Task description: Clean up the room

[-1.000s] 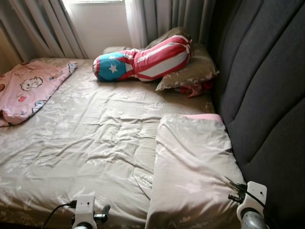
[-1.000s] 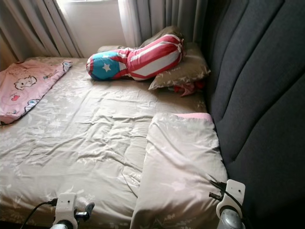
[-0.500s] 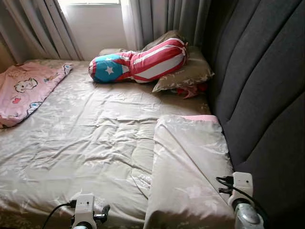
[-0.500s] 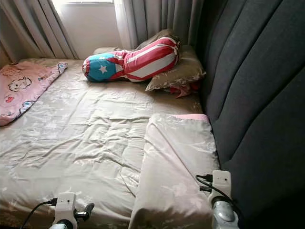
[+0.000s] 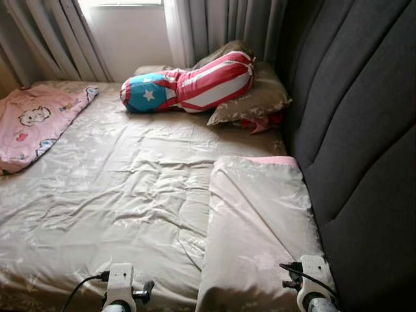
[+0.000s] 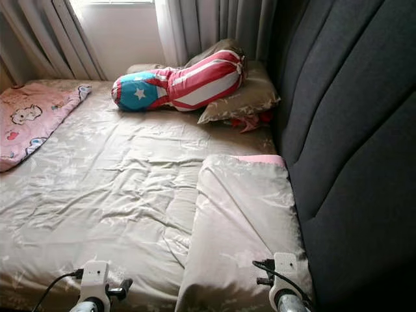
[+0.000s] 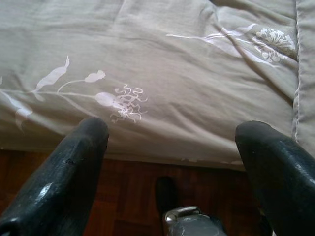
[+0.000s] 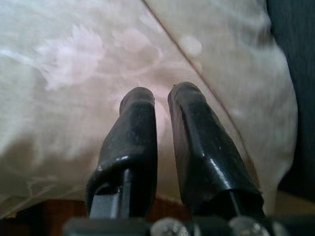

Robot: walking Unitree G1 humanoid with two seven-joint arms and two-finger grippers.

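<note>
On the bed (image 5: pixel 117 195) the folded duvet (image 5: pixel 260 221) looks tidy but the pink blanket (image 5: pixel 36 123) seems left; left gripper (image 7: pixel 172 130) spread, right gripper (image 8: pixel 160 101) fingers close together.

Bed (image 5: pixel 117 195) centre lay open. Pillow (image 5: pixel 257 227) blocked the headboard (image 5: pixel 351 130) edge; bolster (image 5: pixel 192 81) the far corner; pink blanket (image 5: pixel 32 123) the left edge.
</note>
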